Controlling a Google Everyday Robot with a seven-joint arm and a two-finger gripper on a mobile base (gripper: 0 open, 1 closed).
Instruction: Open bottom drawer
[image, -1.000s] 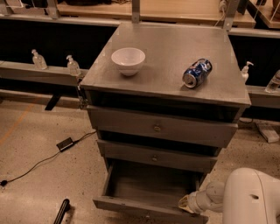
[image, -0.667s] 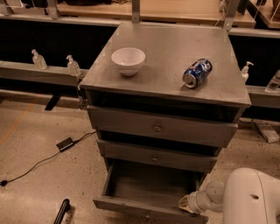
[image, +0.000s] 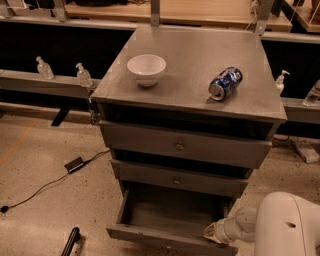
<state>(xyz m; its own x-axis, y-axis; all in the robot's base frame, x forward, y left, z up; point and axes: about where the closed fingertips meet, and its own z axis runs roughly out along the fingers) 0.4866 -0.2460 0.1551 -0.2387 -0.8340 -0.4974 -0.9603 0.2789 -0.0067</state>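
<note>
Grey bottom drawer (image: 167, 215) stands pulled out; the gripper (image: 216, 233) is at its front right corner; whether it grips anything I cannot tell.

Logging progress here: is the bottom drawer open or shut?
Open: the bottom drawer juts out well past the middle drawer above, showing its inside. The gripper is at its front right corner.

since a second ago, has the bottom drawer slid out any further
No. The bottom drawer sits pulled out equally far past the middle drawer; the gripper is at its front right corner.
</note>
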